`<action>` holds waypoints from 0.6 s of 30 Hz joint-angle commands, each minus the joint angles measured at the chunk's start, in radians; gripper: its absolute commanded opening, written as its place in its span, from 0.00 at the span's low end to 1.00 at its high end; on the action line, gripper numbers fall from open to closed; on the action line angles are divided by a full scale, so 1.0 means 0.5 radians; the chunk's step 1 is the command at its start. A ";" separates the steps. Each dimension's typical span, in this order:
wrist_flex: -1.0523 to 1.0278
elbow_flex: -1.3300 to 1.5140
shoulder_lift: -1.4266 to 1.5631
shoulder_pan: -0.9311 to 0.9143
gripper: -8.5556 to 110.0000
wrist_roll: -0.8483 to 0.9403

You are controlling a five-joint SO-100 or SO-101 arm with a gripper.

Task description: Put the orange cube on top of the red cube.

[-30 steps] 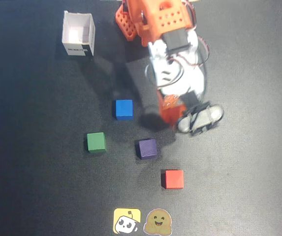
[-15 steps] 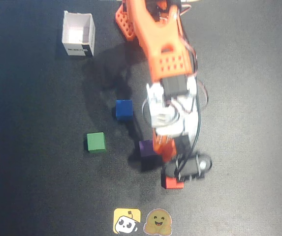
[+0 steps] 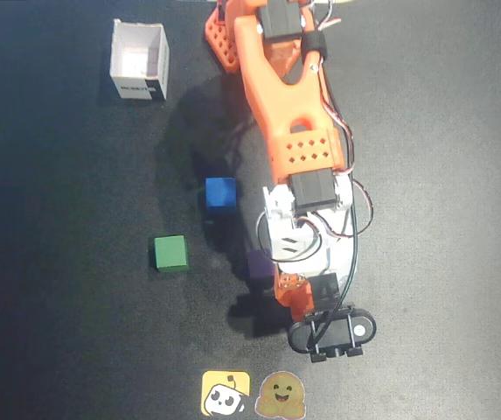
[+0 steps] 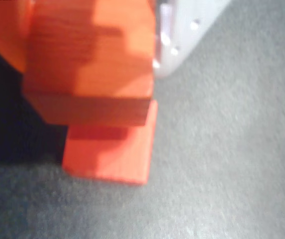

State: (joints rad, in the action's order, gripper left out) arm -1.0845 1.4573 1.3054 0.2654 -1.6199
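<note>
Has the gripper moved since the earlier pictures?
Yes. In the overhead view the gripper went down the picture, from beside the small blue cube toward the yellow sticker.

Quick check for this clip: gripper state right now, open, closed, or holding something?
Gripper: shut on the orange cube, held just above the red cube in the wrist view.

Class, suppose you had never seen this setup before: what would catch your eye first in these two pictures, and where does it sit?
In the overhead view the orange and white arm stretches from the top edge down the dark mat, dwarfing the blue cube, the green cube and the white box at upper left. In the wrist view, the orange cube, held in the gripper, fills the upper left, directly over the red cube below it.
</note>
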 commanded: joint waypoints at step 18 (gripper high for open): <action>0.098 -0.163 -0.135 0.009 0.17 -0.040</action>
State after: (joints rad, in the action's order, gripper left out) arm -1.0523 1.4312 1.2287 0.2654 -1.6291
